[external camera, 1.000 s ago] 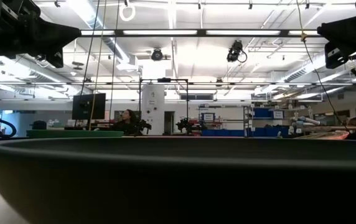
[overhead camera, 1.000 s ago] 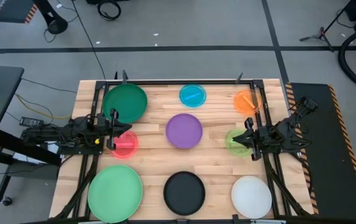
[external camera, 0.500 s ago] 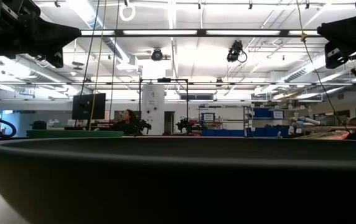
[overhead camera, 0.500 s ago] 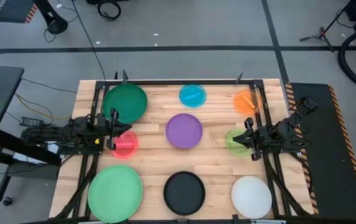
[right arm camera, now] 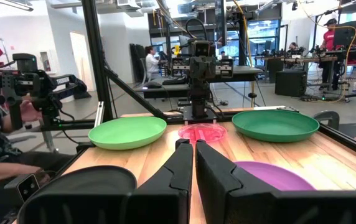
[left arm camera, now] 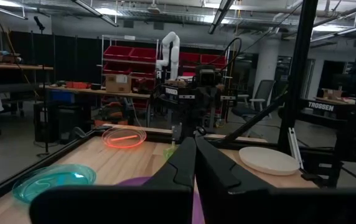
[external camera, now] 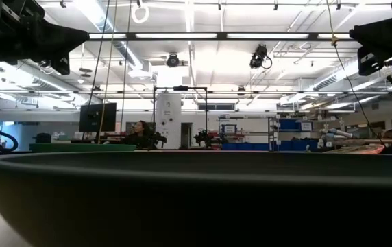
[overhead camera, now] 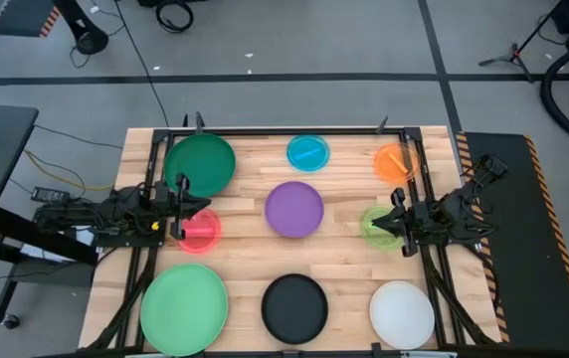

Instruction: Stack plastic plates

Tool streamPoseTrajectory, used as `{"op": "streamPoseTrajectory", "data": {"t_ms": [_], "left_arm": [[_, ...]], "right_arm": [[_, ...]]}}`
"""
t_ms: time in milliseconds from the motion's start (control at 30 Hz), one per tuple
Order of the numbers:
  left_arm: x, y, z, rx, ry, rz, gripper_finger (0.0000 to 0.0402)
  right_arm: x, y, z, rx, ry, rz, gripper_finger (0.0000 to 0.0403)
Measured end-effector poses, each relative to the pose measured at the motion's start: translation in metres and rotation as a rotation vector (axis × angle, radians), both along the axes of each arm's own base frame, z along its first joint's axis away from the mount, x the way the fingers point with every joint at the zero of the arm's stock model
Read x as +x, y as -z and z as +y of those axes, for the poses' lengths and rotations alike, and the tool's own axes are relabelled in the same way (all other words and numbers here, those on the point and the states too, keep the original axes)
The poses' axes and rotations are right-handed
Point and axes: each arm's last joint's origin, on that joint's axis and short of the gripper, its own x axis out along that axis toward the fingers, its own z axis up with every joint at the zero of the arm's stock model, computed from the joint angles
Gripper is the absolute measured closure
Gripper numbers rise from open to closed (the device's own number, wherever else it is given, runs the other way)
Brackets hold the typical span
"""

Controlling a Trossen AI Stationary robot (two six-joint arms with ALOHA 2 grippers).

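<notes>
While nothing has moved, left gripper point(overhead camera: 177, 219) at nine o'clock and right gripper point(overhead camera: 396, 223) at three stay pressed together; plastic plates point(overhead camera: 294, 209) remain unstacked.

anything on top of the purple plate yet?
No. The purple plate lies bare at the table's centre, nothing stacked on it. What lies beneath it is covered by the plate. Both grippers are shut, off to either side.

Pale wood table point(overhead camera: 349, 189), black frame. Dark green plate point(overhead camera: 201, 165) and light green plate point(overhead camera: 184, 309) on the left side. Purple plate point(overhead camera: 294, 209) in the middle, black plate point(overhead camera: 294, 307) and white plate point(overhead camera: 402, 313) along the near edge. Translucent blue plate point(overhead camera: 308, 152), orange plate point(overhead camera: 395, 162), lime plate point(overhead camera: 378, 226), red plate point(overhead camera: 198, 231). Both arms dark, yellow touches on the left.
</notes>
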Motion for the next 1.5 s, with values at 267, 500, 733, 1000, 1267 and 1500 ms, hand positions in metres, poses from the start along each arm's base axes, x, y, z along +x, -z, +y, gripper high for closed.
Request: {"op": "streamPoseTrajectory", "data": {"t_ms": [267,500,733,1000,1267,1500], "left_arm": [[0.0,-0.0001,0.0,0.0,0.0,0.0,0.0386],[0.0,-0.0001,0.0,0.001,0.0,0.0,0.0386],[0.0,-0.0001,0.0,0.0,0.0,0.0,0.0386],[0.0,-0.0002,0.0,-0.013,0.003,-0.004,0.0386],[0.0,0.0,-0.0003,-0.314,0.07,-0.029,0.0386],[0.0005,0.0025,-0.0013,-0.41,0.098,-0.01,0.0386]], "right_arm": [[0.0,0.0,0.0,0.0,0.0,0.0,0.0373],[0.0,0.0,0.0,0.0,0.0,0.0,0.0373],[0.0,0.0,0.0,0.0,0.0,0.0,0.0373],[0.0,0.0,0.0,0.0,0.0,0.0,0.0373],[0.0,0.0,0.0,0.0,0.0,0.0,0.0373],[0.0,0.0,0.0,0.0,0.001,0.0,0.0373]]}}
